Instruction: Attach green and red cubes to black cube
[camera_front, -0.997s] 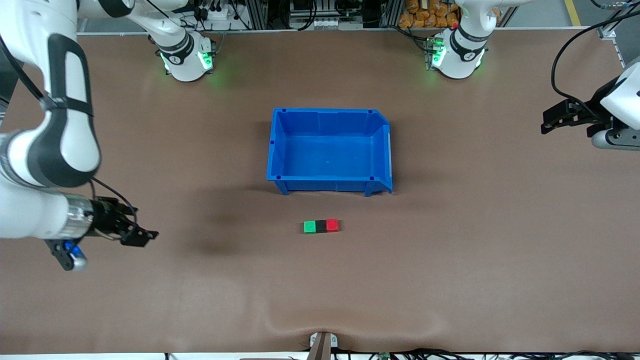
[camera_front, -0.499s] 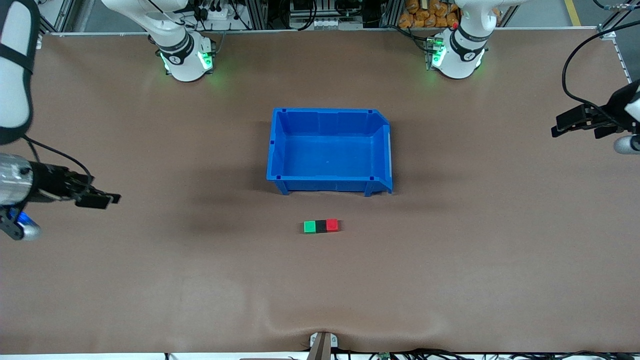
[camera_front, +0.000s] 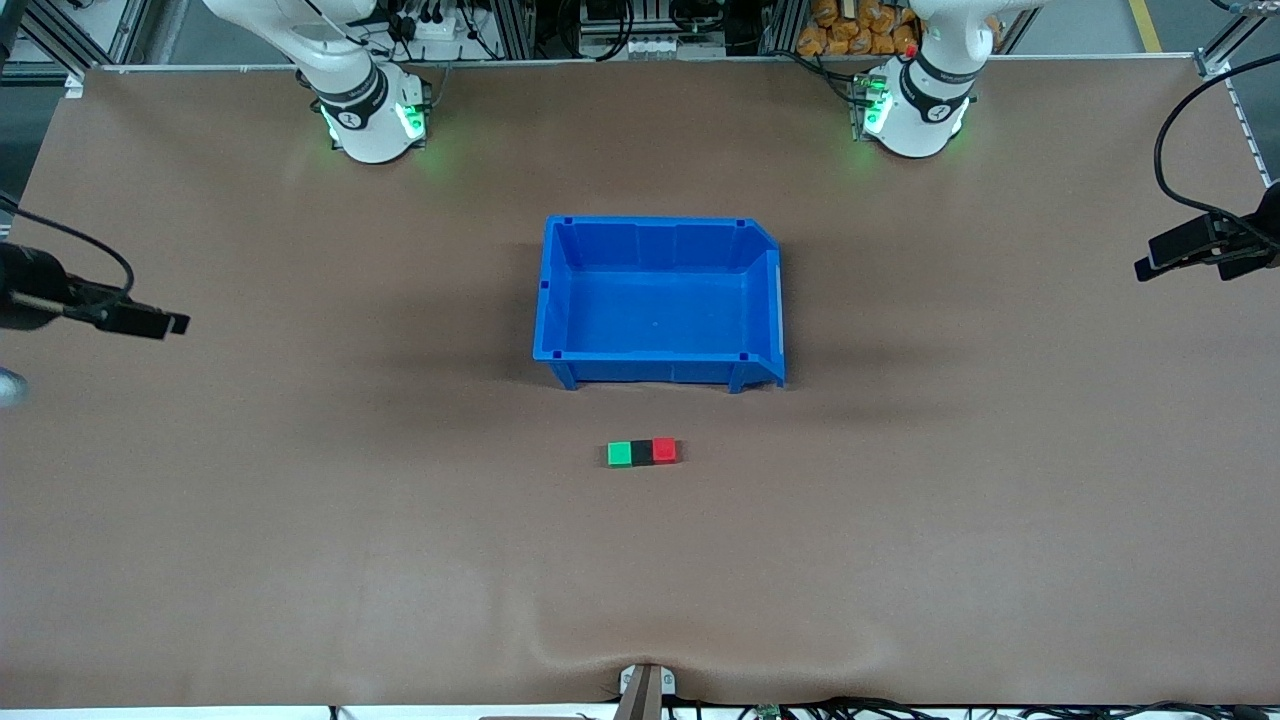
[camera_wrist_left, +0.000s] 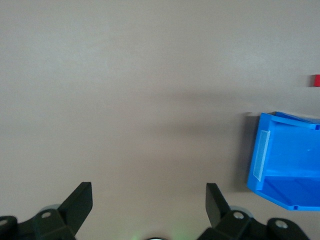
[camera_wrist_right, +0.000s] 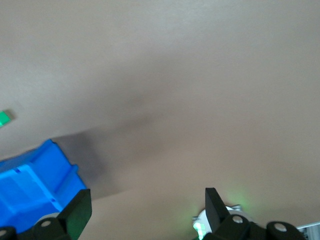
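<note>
Front view: joined cubes (camera_front: 642, 453) well apart from both end effectors.

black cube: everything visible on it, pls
The black cube is small, plain and matte, with no markings that can be made out. It sits flat on the brown table, the middle piece of a straight three-cube row: the green cube is flush against its side toward the right arm's end, the red cube flush against the side toward the left arm's end. All three look equal in size. The row lies nearer the front camera than the blue bin, apart from it. No gripper touches it.
</note>
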